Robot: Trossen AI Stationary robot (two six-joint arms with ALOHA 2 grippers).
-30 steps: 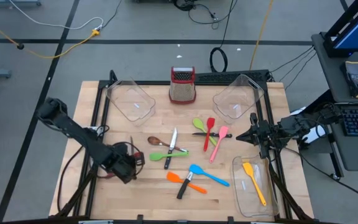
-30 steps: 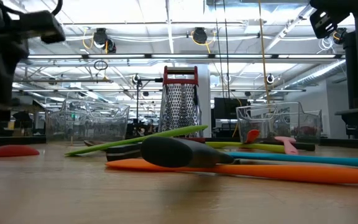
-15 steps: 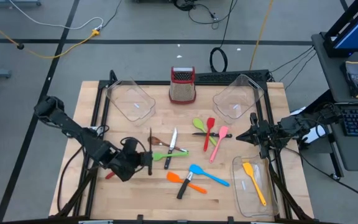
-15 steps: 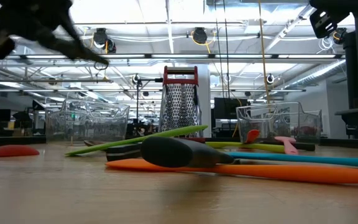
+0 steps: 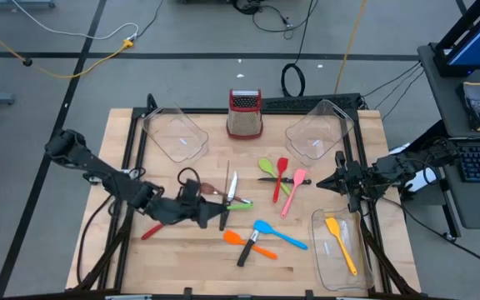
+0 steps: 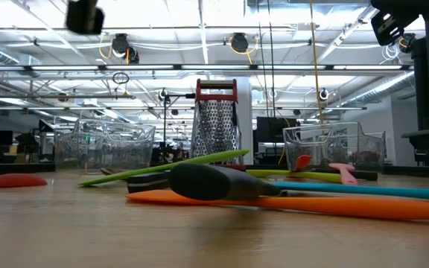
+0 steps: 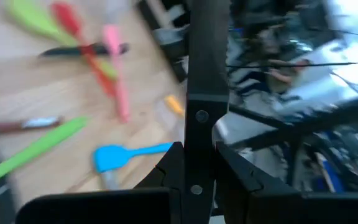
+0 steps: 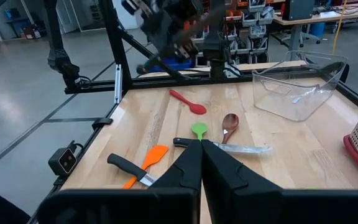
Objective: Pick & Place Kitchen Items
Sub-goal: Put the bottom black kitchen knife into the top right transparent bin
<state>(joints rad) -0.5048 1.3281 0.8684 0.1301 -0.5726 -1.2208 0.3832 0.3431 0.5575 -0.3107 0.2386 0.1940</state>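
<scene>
My left gripper (image 5: 211, 208) hangs above the table's middle left, pointing toward the right edge and shut on a black-handled knife (image 7: 202, 93). Its blade is at the top of the left wrist view. Below it lie a green spatula (image 5: 238, 206), a brown spoon (image 5: 209, 189) and a white-bladed knife (image 5: 232, 185). A red spoon (image 5: 152, 231) lies under the left arm. Orange (image 5: 237, 238), blue (image 5: 267, 228), pink (image 5: 295, 188) and red (image 5: 281, 173) spatulas lie farther right. My right gripper (image 5: 338, 180) waits shut at the right edge. My left gripper pinches the knife's riveted black handle (image 7: 196, 186) between its two fingers (image 7: 166, 171). The handle stands across the fingers and sticks out well beyond them. The knife is lifted clear of the table.
Two clear bins (image 5: 173, 133) (image 5: 319, 129) and a steel grater (image 5: 245, 112) stand along the far edge. A third bin (image 5: 322, 265) at the near right holds a yellow spatula (image 5: 340, 242). Black frame rails run along both table sides. Bare wood lies at the near left.
My left gripper has risen and gone toward the table's right edge, tipping from pointing down to nearly level and rolling about its own line. The knife went with it and turned. The red spoon that lay under the gripper now shows.
</scene>
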